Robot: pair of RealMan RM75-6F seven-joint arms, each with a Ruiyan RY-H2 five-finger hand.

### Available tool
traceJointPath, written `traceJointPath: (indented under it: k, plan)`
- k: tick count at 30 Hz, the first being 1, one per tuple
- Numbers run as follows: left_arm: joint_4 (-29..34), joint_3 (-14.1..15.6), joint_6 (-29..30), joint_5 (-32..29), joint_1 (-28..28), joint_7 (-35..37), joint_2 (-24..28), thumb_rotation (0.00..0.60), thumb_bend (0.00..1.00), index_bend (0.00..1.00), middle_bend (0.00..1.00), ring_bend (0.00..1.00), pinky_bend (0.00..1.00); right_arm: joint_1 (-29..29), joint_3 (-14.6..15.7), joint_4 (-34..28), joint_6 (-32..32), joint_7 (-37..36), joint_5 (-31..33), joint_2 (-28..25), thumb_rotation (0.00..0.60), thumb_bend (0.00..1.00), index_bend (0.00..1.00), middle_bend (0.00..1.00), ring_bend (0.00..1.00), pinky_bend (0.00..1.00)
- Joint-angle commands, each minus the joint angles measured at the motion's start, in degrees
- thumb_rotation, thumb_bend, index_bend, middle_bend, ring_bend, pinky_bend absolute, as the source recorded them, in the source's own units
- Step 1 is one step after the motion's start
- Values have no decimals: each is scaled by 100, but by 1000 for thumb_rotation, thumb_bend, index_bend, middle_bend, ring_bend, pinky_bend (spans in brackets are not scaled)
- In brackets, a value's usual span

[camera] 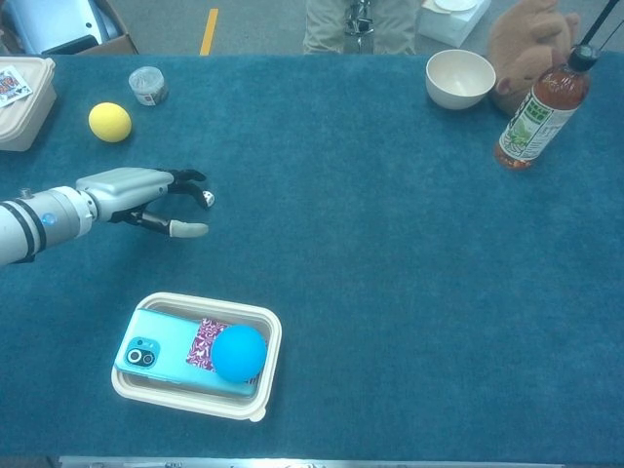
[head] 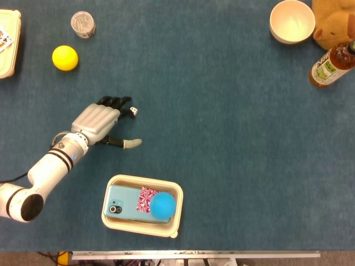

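My left hand [head: 99,122] [camera: 136,193] rests palm-down on the blue table, left of centre, fingers stretched forward and thumb spread out to the side. A small white die [head: 133,112] [camera: 209,200] lies on the cloth right at the dark fingertips [head: 118,102]; I cannot tell whether they touch it. Nothing is held in the hand. My right hand shows in neither view.
A cream tray [head: 173,188] near the front edge holds a light-blue phone [head: 125,204] and a blue ball [head: 163,205]. Far left are a yellow ball [head: 65,57], a small clear cup [head: 82,24] and a beige box [head: 8,52]. Far right stand a white bowl [head: 292,21], a bottle [head: 331,64] and a brown plush toy [head: 334,22].
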State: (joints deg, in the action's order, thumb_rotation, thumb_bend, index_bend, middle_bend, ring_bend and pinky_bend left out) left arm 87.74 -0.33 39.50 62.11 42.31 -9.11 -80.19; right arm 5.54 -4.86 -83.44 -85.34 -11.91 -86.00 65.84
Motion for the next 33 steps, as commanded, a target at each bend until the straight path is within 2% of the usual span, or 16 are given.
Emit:
traceJointPath:
  k: [1, 12, 22, 27, 30, 33]
  plan:
    - [-22, -17, -4, -9, 19, 2, -24, 136, 113, 212, 0, 0, 0, -6, -1, 11, 0, -8, 7, -2, 600, 286, 397, 348, 263, 423]
    - [-119, -132, -60, -62, 179, -53, -41, 143, 113, 212, 0, 0, 0, -35, -6, 68, -14, -62, 29, 9, 600, 286, 397, 348, 263, 423]
    - [-146, -115, -164, -154, 314, -184, 43, 150, 113, 212, 0, 0, 0, -47, -16, 70, -29, -65, 30, 10, 600, 287, 397, 348, 264, 423]
    - [11, -129, -21, -161, 291, -223, 190, 167, 112, 212, 0, 0, 0, -45, -24, 60, -38, -68, 19, 11, 600, 286, 397, 348, 263, 423]
    - [256, -161, 245, -201, 220, -310, 459, 200, 113, 212, 0, 0, 0, -39, -23, 41, -45, -63, -7, -9, 600, 286, 397, 348, 263, 423]
    - [492, -203, 527, -221, 110, -326, 686, 206, 113, 211, 0, 0, 0, -44, -25, 9, -50, -45, -5, -35, 600, 286, 397, 348, 263, 423]
